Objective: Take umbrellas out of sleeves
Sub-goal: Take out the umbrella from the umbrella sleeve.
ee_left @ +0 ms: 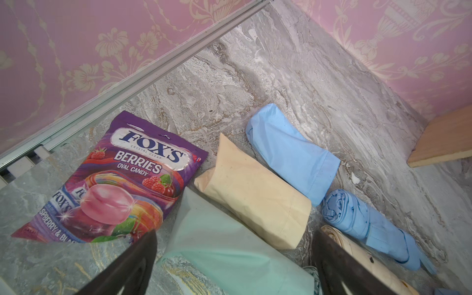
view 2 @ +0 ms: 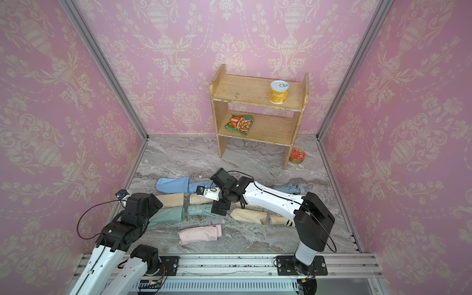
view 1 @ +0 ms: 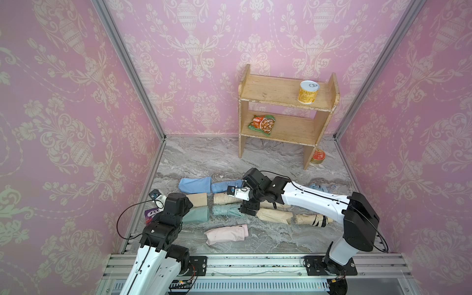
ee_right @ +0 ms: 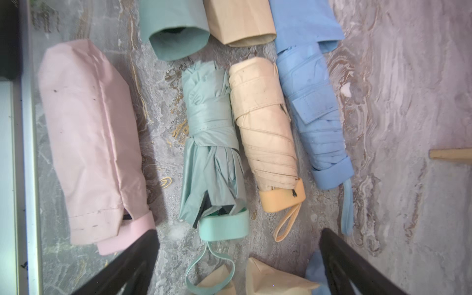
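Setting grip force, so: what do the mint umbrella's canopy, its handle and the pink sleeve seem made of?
The mint umbrella canopy looks like thin woven synthetic: slight sheen, crisp pleats. Its handle seems moulded plastic or rubber: smooth, matte, rounded edges. The pink sleeve is soft matte cloth, with a stitched hem and faint wrinkles; the fibre cannot be told.

Candy bag (view 1: 151, 215) mostly behind left arm (view 1: 176, 204); left gripper (ee_left: 235, 232) hidden under wrist in both top views.
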Tool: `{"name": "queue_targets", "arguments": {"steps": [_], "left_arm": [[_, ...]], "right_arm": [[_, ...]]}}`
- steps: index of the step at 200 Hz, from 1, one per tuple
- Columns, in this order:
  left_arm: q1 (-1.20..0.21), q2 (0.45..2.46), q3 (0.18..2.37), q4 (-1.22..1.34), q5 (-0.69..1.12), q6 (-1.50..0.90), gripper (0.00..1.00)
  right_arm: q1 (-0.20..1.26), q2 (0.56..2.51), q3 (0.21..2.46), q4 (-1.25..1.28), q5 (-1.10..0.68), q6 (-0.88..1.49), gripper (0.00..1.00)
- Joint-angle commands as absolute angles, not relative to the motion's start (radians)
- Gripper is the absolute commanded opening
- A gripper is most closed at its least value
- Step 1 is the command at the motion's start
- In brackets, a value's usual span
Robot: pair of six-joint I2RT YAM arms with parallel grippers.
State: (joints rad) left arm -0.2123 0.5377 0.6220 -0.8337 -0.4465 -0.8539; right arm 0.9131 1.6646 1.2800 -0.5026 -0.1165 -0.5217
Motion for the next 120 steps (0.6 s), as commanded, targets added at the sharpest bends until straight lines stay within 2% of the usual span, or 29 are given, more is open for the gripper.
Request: {"name": "queue_targets", "arguments": {"steps": [1, 46, 120], "left_arm": [[-0.205, 0.522, 0.677, -0.899, -0.395, -0.857, 0.97], [-0.221, 0.549, 0.675, -0.943, -0.181, -0.918, 0.95], [-0.435, 0.485, 0.623, -1.089, -0.132, -1.103, 0.85]], "right_arm": [[0.932, 1.608, 1.286, -0.509, -0.157, -0.511, 1.00], [0.952, 1.501, 1.202, -0.503, -0.197, -0.517, 1.00], [0.982, 1.449, 1.080, -0.488, -0.205, -0.480, 1.00]]}}
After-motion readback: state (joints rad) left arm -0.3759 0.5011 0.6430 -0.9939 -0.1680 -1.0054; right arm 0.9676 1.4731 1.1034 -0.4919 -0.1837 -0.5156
